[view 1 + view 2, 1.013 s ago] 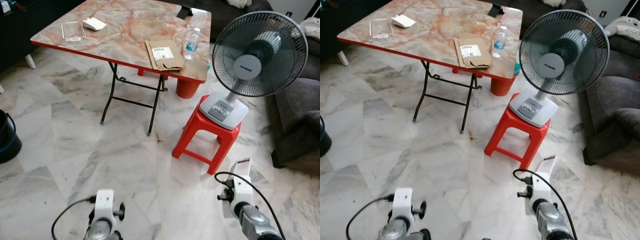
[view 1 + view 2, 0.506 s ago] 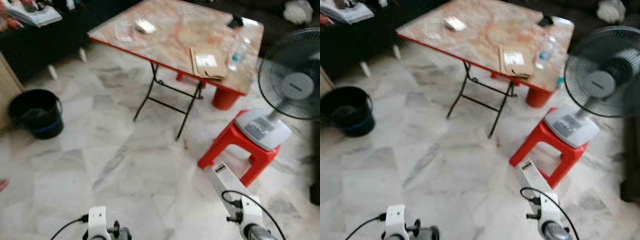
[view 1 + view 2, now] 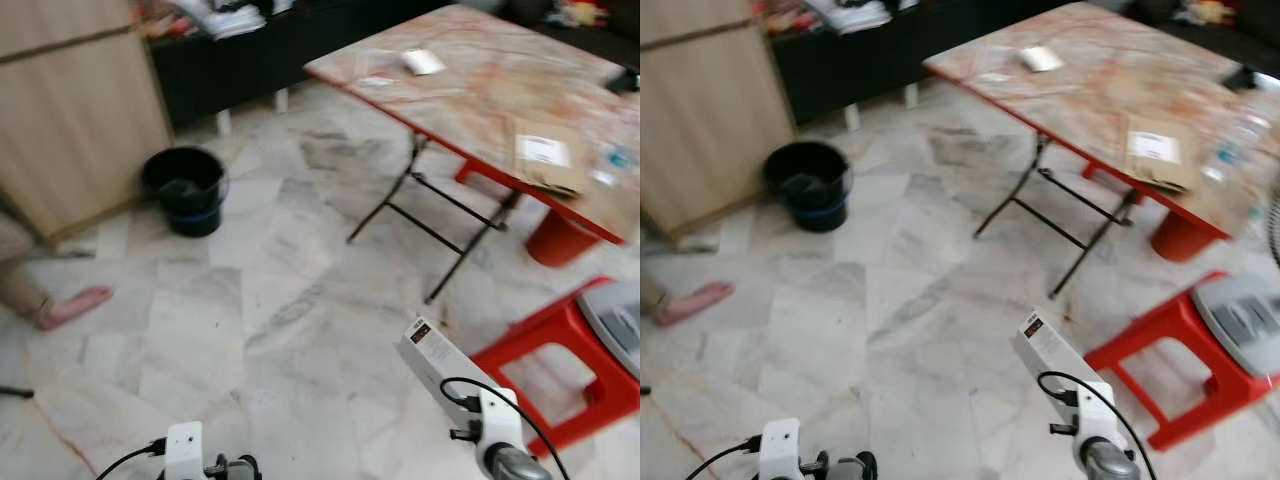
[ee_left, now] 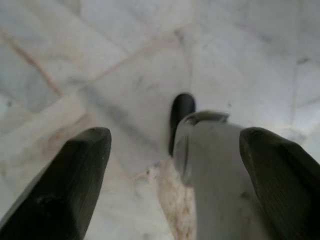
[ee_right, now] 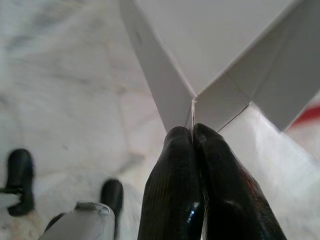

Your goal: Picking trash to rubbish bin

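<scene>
A white carton (image 3: 432, 352) with a small red and black label is pinched by its flap in my right gripper (image 5: 192, 132), low on the right over the marble floor. In the right wrist view the carton (image 5: 220, 50) spreads out beyond the two closed fingertips. A black rubbish bin (image 3: 186, 188) with a blue band stands on the floor at the far left, beside a wooden cabinet (image 3: 70, 110). My left gripper (image 4: 176, 135) hangs open over the floor with nothing between its fingers.
A marble-topped folding table (image 3: 480, 70) stands at the upper right, carrying a cardboard envelope (image 3: 547, 155). A red stool (image 3: 550, 350) sits close on the right, with a red bucket (image 3: 558, 238) under the table. A person's bare foot (image 3: 72, 305) rests at the left edge.
The camera has swung left: the fan has mostly left the picture, and the black bin, cabinet and foot have come in. The carton stays in my right gripper.
</scene>
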Available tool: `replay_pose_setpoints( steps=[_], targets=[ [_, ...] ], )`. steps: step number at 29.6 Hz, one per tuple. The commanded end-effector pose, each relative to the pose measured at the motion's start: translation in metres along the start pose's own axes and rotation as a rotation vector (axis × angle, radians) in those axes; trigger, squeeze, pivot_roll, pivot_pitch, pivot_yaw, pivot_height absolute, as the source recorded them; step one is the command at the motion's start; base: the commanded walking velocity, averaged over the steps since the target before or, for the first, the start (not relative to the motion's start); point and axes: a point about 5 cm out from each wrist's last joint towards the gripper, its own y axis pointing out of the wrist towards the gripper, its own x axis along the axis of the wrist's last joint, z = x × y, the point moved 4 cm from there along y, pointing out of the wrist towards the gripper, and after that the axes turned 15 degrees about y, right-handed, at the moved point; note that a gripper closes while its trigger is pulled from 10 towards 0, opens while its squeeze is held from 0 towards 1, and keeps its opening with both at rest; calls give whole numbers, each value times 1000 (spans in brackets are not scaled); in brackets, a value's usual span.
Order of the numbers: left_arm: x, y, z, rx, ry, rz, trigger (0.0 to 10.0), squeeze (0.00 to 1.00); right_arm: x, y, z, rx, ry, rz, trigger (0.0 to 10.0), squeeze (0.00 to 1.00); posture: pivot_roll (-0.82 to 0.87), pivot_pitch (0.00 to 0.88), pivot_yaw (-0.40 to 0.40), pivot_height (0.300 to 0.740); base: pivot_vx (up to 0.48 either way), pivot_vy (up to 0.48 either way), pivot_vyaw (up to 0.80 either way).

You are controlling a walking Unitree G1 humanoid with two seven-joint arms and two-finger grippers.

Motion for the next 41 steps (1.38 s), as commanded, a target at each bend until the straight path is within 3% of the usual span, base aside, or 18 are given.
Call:
replay_pose_setpoints(
  steps=[1, 7, 11, 23, 27, 30, 41],
  targets=[
    [-19, -5, -16, -49, 26, 66, 10000, 0, -9, -2, -9, -18, -18, 30, 10000, 0, 46, 155, -151, 740, 0, 0, 800],
    [-22, -6, -18, -53, 30, 77, 10000, 0, -15, -3, -8, -15, -36, 58, 10000, 0, 49, 140, -152, 740, 0, 0, 354],
    [-26, -7, -19, -53, 49, 90, 10000, 0, -15, -4, -15, -42, 36, 48, 10000, 0, 50, 131, -151, 740, 61, 0, 0],
    [-25, -7, -17, -40, 57, 86, 10000, 0, -12, -4, -19, -48, 27, 41, 10000, 0, 51, 125, -152, 740, 422, 0, 0],
    [-21, -6, -17, -43, 66, 77, 10000, 0, -9, -3, -16, -35, 6, 33, 10000, 0, 56, 132, -158, 740, 435, 0, 745],
    [-16, -4, -17, -34, 50, 63, 10000, 0, -6, -3, -15, -44, 57, 24, 10000, 0, 52, 154, -173, 740, 450, 0, 0],
    [-25, -7, -19, -33, 37, 87, 10000, 0, -5, -3, -20, -50, 83, 16, 10000, 0, 20, 183, -190, 740, 447, 0, 0]
  ],
)
